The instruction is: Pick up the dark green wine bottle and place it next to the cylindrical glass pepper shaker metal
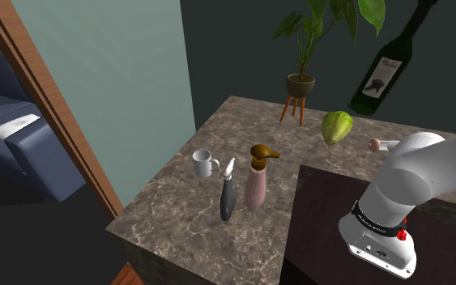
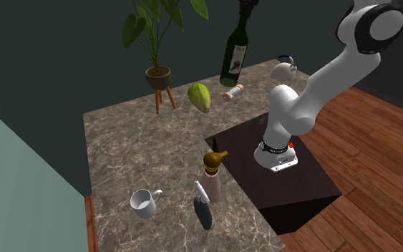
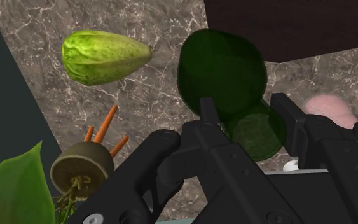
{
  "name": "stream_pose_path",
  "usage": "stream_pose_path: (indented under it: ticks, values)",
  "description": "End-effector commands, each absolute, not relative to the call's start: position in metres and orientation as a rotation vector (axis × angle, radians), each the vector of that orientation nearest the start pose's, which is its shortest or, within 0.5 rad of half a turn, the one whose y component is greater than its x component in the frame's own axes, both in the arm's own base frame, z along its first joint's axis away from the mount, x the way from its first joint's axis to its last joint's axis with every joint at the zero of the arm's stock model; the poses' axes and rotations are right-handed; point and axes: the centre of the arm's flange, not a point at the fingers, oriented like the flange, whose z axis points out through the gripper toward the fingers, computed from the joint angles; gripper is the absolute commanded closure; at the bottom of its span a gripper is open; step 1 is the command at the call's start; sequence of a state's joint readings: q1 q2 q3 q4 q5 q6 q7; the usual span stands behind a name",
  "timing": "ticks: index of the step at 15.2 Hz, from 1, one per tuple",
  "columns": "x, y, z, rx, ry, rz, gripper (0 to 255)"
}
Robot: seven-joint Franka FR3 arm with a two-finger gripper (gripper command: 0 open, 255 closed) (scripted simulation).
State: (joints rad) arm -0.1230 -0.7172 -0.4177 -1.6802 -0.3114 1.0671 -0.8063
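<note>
The dark green wine bottle (image 1: pixel 382 74) (image 2: pixel 235 54) hangs tilted high above the far side of the marble counter (image 1: pixel 177 206), label facing out. My gripper (image 1: pixel 424 8) (image 2: pixel 248 6) (image 3: pixel 250 124) is shut on its neck, and the wrist view looks down over the bottle's round green body (image 3: pixel 222 67). Below it, a small whitish shaker with a pinkish end (image 1: pixel 377 145) (image 2: pixel 232 93) (image 3: pixel 329 108) lies on its side on the counter, partly hidden by the arm in the shoulder view.
A green leafy vegetable (image 1: pixel 336 127) (image 2: pixel 199 97) (image 3: pixel 104 57) lies near a potted plant on an orange stand (image 1: pixel 300 87) (image 2: pixel 159 79). A white mug (image 1: pixel 204 163), a dark grey bottle (image 1: pixel 228 194) and a pink pump dispenser (image 1: pixel 257 178) stand near the front. The dark stand (image 2: pixel 285 179) adjoins the counter.
</note>
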Motion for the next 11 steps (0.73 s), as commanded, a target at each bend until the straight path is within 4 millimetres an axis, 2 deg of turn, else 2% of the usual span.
stream_pose_path:
  ticks: [1,11]
  values:
    - [0.121,-0.270,0.777,-3.147,-0.311,-0.048,255]
    - [0.017,-0.345,0.748,-3.147,-0.311,-0.048,255]
